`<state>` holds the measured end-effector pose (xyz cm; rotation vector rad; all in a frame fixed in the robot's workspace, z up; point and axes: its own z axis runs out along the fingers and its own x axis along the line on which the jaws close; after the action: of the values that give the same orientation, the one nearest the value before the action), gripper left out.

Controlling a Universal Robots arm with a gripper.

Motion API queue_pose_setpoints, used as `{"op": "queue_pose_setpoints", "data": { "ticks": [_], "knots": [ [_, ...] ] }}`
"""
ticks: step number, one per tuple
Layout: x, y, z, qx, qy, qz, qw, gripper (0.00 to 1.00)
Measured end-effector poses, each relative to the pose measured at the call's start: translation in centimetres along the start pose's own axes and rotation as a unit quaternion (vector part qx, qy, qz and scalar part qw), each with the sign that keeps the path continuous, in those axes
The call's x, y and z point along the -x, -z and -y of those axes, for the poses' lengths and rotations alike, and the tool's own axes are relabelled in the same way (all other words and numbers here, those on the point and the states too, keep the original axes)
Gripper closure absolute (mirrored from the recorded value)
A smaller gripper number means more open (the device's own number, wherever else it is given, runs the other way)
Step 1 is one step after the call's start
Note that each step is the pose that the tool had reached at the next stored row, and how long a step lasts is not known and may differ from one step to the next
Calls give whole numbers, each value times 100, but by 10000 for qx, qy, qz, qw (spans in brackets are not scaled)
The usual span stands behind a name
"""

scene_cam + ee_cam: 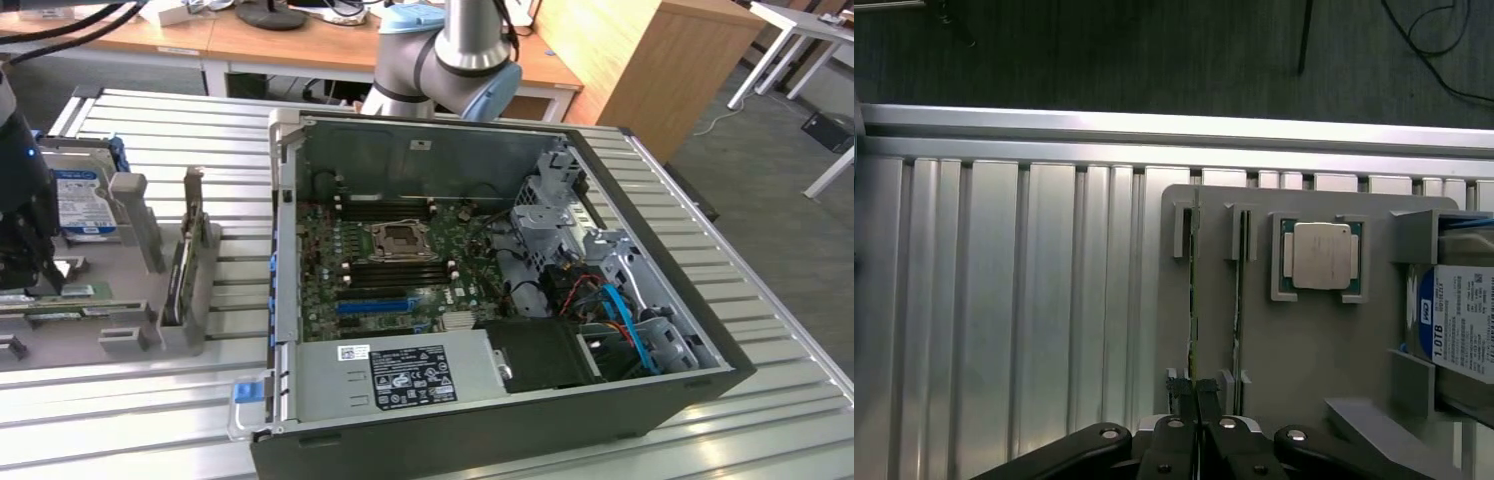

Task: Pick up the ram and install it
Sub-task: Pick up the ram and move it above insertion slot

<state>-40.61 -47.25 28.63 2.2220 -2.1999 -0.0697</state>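
Observation:
Two ram sticks stand on edge side by side in slots of the grey holder tray (pixel 1324 350). My gripper (pixel 1198 392) is shut, its fingertips pressed together in line with the near end of one ram stick (pixel 1193 290). The other stick (pixel 1237 290) is just beside it. I cannot tell whether the fingertips pinch the stick's edge or hover over it. In the exterior view the gripper (pixel 40 270) hangs over the tray at the far left, with a ram stick (pixel 74 292) lying below it. The open computer case (pixel 287 180) sits in the middle, motherboard (pixel 400 240) exposed.
A loose processor chip (pixel 1322 255) and a hard drive with a blue label (pixel 1459 325) share the tray. An expansion card (pixel 187 260) stands upright in the tray, at the end nearest the case. The ribbed aluminium table (pixel 1004 300) ends in a bright edge rail, with dark floor beyond.

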Motion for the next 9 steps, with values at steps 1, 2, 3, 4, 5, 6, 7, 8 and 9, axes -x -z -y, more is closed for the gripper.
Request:
{"op": "queue_pose_setpoints", "data": {
  "ticks": [1,2,3,4,5,6,7,8,9],
  "knots": [
    [1,28,-1,0,0,0,10000,88],
    [1,56,-2,0,0,0,10000,88],
    [2,88,-4,0,0,0,10000,88],
    [3,116,-5,0,0,0,10000,88],
    [3,143,-6,0,0,0,10000,88],
    [4,172,-7,0,0,-1,10000,88],
    [4,199,-8,1,0,-1,10000,88],
    [5,225,-9,0,0,0,10000,88],
    [5,251,-10,0,0,0,10000,88]
  ]
}}
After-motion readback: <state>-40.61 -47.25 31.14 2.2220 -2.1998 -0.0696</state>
